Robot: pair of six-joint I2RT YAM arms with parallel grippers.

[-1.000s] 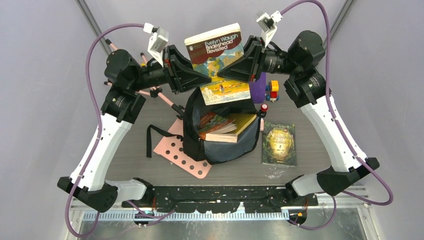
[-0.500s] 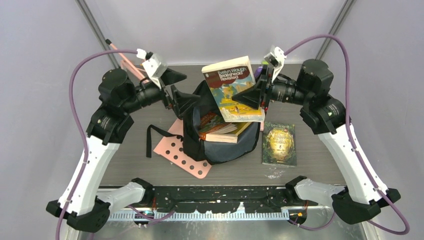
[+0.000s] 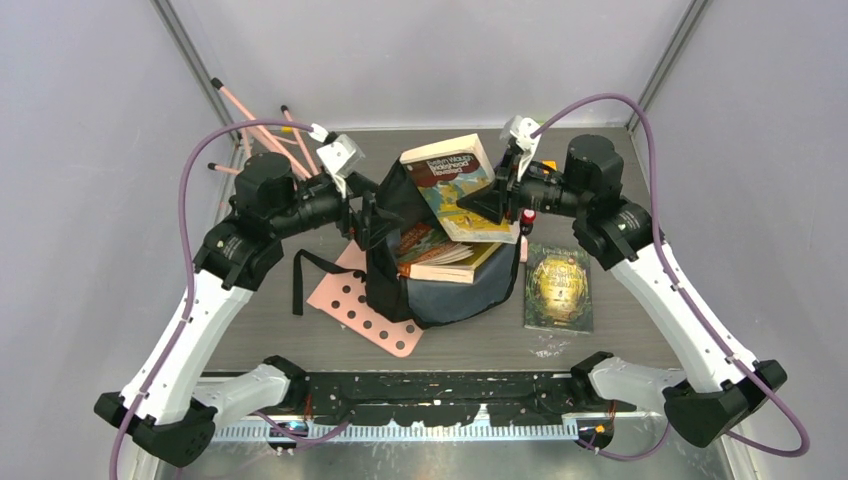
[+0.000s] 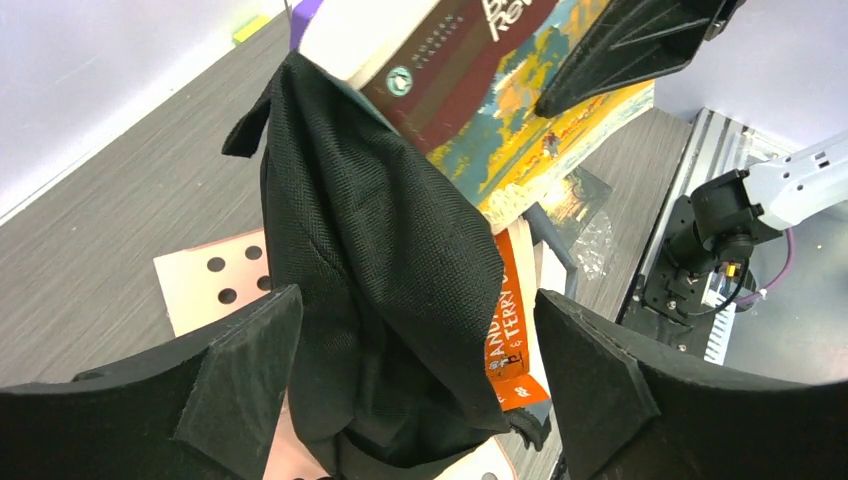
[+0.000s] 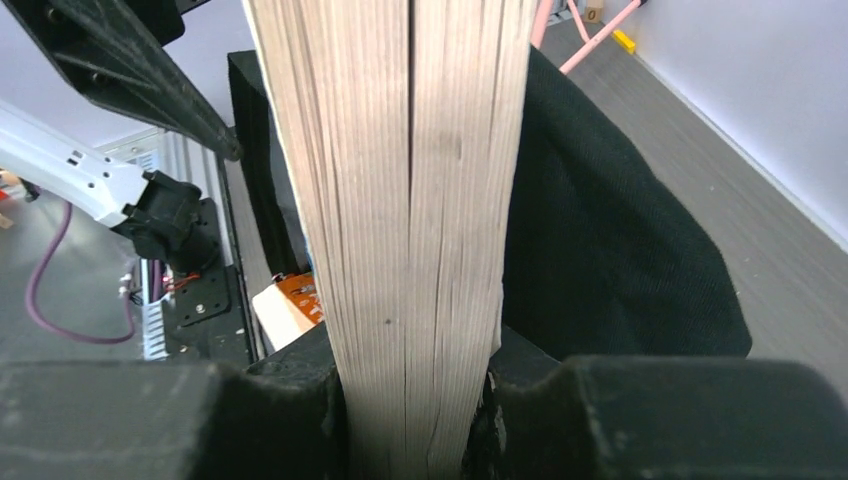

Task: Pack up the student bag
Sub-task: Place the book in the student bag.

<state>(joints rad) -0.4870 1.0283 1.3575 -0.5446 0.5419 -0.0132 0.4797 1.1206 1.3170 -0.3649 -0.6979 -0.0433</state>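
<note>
Top external, student bag (image 3: 450, 298): was set upright at centre of table (image 3: 640, 345), mouth open.
Right gripper (image 5: 415, 410): was clamped on paperback (image 3: 455, 180), tilted over that mouth, likely for insertion.
Left gripper (image 4: 415, 325): was spread wide astride the bag's raised fabric, nothing grasped.

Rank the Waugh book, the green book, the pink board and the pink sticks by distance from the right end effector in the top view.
1. Waugh book: gripped in the right end effector, above the bag.
2. Green book: lying right of the bag.
3. Pink board: at the bag's left side.
4. Pink sticks: back-left corner, farthest.
</note>
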